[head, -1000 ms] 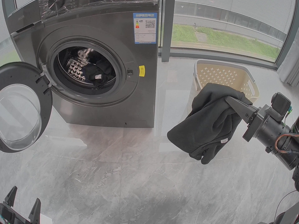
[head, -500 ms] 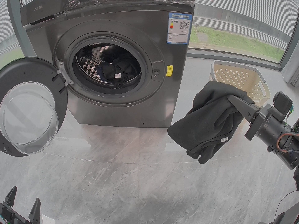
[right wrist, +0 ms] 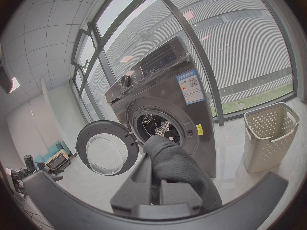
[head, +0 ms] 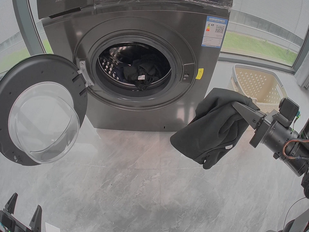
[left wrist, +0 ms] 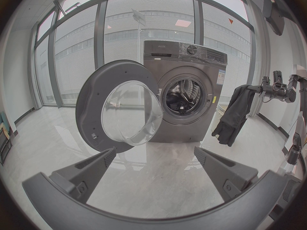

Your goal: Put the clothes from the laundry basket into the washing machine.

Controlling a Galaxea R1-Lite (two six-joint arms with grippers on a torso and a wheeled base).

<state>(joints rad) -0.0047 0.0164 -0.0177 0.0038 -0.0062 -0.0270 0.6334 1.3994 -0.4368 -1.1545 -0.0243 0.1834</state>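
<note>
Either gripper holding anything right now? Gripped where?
Right gripper is shut on the dark garment, pinching a bunched fold near its top; the rest hangs free. Left gripper is open and empty.

Glossy grey marble floor fills the lower frame, while tall windows at upper right show a grass strip and a ribbed grey building.

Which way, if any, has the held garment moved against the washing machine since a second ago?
Yes. The garment in the right gripper has shifted toward the washing machine: floor showed between them earlier; now it overlaps the machine's right edge.
</note>
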